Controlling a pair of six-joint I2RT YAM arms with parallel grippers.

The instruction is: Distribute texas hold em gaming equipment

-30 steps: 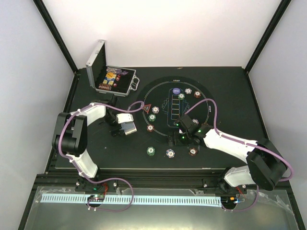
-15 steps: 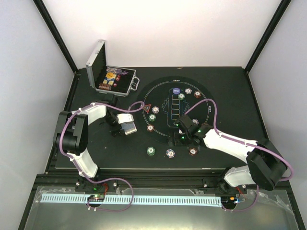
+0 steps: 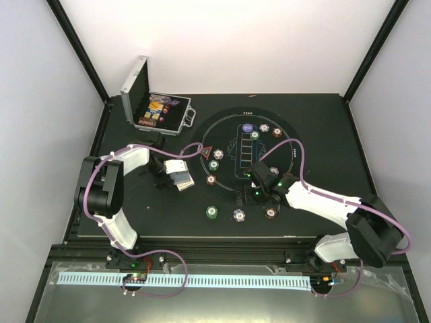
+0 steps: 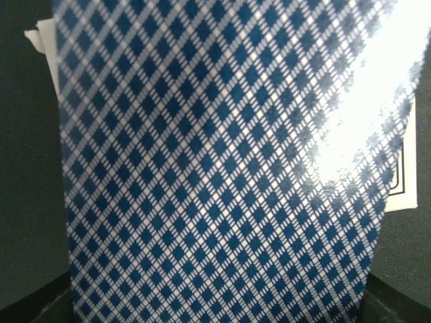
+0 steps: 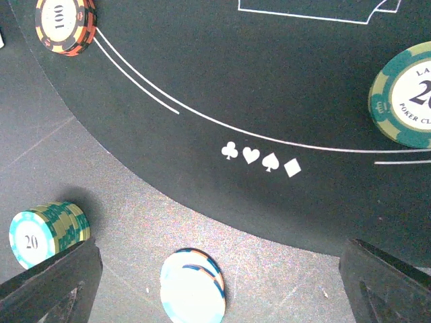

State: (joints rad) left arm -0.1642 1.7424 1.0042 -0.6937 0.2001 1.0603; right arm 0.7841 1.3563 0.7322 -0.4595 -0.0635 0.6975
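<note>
Hardly anything has shifted in the last second; both arms sit almost where they were. The left gripper (image 3: 178, 173), toward the table's (image 3: 337, 114) left edge, is closed on blue-checked cards (image 4: 215, 175), whose top back fills its wrist view. The right gripper (image 5: 219, 286) hangs over the near rim of the round mat (image 3: 300, 138), fingers spread wide and holding nothing. Just below it, off the mat, lie a green chip stack (image 5: 42, 232) and a blue-white stack (image 5: 192, 286). More chips dot the mat, along with a purple button (image 3: 248, 127) and a red marker (image 3: 205, 151). At the far left corner, the case (image 3: 151, 108) stands open with coloured pieces inside.
</note>
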